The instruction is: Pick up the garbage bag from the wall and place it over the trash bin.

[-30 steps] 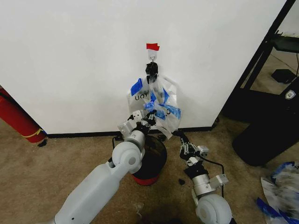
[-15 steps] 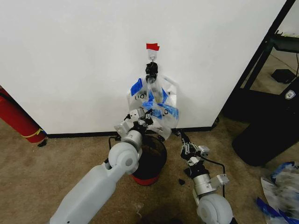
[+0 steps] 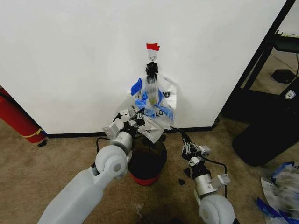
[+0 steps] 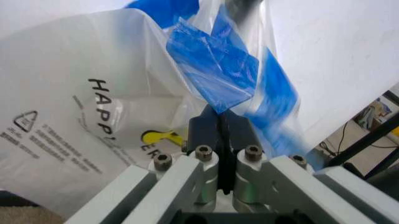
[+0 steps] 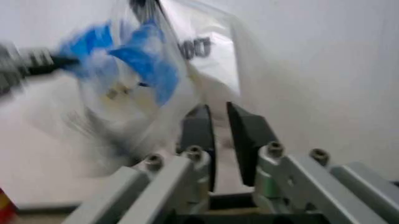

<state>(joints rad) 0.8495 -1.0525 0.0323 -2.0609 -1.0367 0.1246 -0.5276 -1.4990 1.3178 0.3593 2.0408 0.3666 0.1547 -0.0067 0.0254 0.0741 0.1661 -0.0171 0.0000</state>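
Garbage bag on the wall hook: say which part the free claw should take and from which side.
Probably the lower right edge of the thin clear plastic garbage bag with blue strips, coming up from below on the robot's right. The film hangs loose and gathered from the small red-taped hook, the left claw is already shut on its left side, and the right claw sits just beneath, slightly open.

The white wall (image 3: 70, 65) closes off the space directly behind the hanging bags. The clear garbage bag (image 3: 152, 100) and a white printed shopping bag (image 3: 166, 95) drape together from the red-taped hook (image 3: 152, 52), crowding the space above the black trash bin (image 3: 148, 161), whose mouth is partly overhung by film. The left pincer (image 3: 136, 117) sits in that gap, its jaws pressed together on the garbage bag. The right pincer (image 3: 180, 136), slightly parted, hovers beside the bin above bare carpet (image 3: 46, 163). A red cylinder (image 3: 16, 116) leans well off to the left.
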